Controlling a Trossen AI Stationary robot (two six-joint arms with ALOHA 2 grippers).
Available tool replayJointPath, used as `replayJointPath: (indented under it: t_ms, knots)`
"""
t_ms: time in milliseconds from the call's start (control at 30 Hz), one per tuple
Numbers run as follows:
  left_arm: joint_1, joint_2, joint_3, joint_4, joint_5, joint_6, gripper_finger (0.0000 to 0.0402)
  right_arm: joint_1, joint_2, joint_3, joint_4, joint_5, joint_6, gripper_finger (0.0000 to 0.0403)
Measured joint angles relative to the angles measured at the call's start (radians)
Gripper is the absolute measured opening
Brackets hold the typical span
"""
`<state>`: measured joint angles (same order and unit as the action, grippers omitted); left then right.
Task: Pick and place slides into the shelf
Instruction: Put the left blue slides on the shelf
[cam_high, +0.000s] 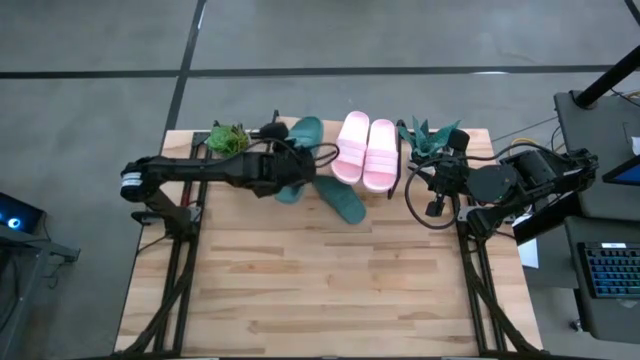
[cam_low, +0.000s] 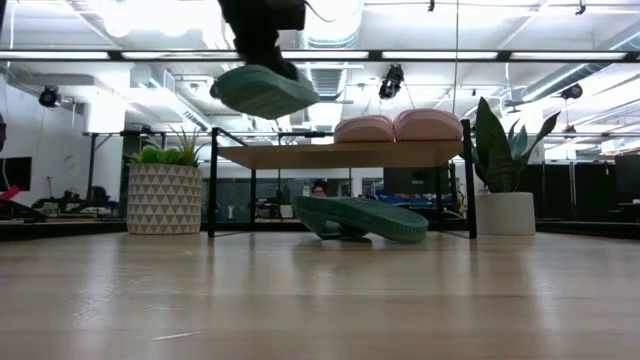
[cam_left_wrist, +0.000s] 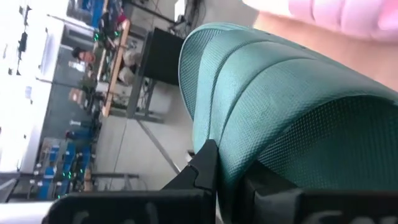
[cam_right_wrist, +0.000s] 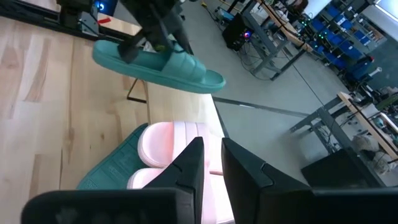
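With the left tool (cam_high: 283, 170) clenched on a green slide (cam_low: 262, 90) held above the shelf (cam_low: 340, 154), beside the pink slides (cam_high: 365, 152), level it before lowering; the right tool (cam_high: 436, 178), nearly shut, grasps nothing.

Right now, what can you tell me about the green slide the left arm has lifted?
The lifted green slide is dark green rubber with a fine dotted texture and a wide strap. The left pincer is shut on it and holds it in the air above the left end of the shelf, tilted, touching nothing else that can be seen. On the shelf's right part sit the two pink slides. The other green slide lies on the table, partly under the shelf.
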<state>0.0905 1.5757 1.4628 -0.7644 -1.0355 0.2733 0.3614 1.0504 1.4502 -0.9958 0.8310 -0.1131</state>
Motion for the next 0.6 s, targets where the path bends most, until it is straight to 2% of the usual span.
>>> replayJointPath:
  t_ms: [167,600]
  knots:
    - [0.065,0.000,0.022,0.068,0.009,0.075,0.0000,0.000,0.000,0.000,0.000,0.000,0.000,0.0048]
    - [0.214,0.037,0.004,0.075,0.019,0.074,0.0000,0.000,0.000,0.000,0.000,0.000,0.000,0.0048]
